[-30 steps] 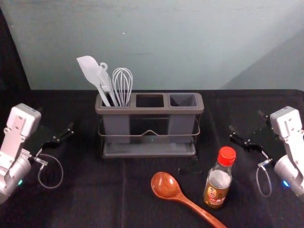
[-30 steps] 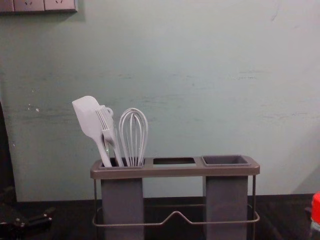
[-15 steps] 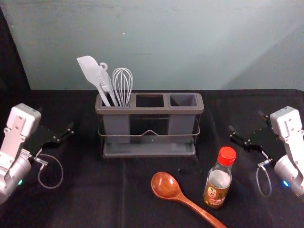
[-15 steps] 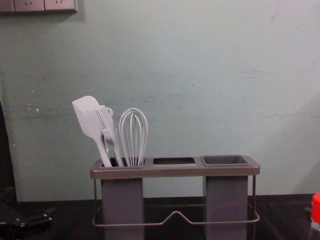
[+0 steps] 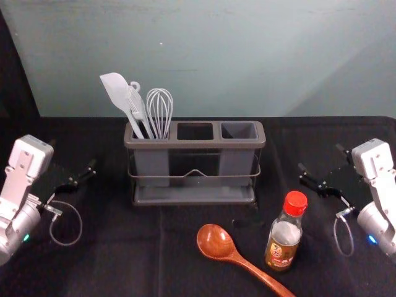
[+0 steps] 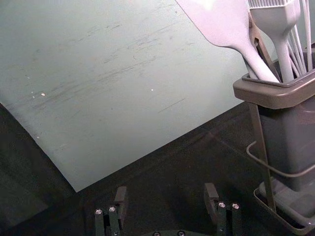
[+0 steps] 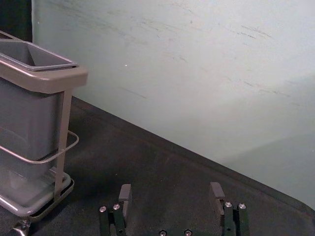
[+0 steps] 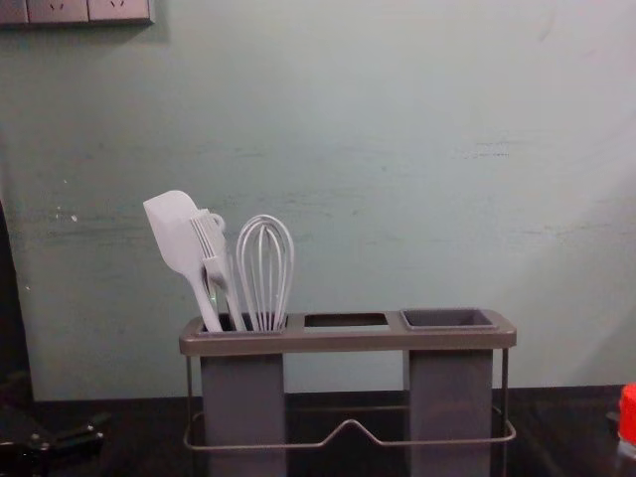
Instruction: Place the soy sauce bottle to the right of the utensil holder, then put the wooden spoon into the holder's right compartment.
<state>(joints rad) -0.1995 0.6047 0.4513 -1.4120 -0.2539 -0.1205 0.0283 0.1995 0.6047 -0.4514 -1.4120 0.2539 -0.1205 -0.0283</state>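
Two sets of jaws stand wide, the left gripper (image 5: 73, 155) and right gripper (image 5: 320, 158) flanking the utensil holder (image 5: 195, 146). Nearer the robot, the wooden spoon (image 5: 216, 242) runs to the head view's lower edge beside the upright soy sauce bottle (image 5: 284, 235), cropped in the chest view. Black cloth (image 5: 117, 253) meets a scuffed grey-green wall (image 8: 397, 179) with cut-off sockets (image 8: 60, 11).

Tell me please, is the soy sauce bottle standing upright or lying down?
Upright: in the head view, the soy sauce bottle stands on its base, with the red cap on top.
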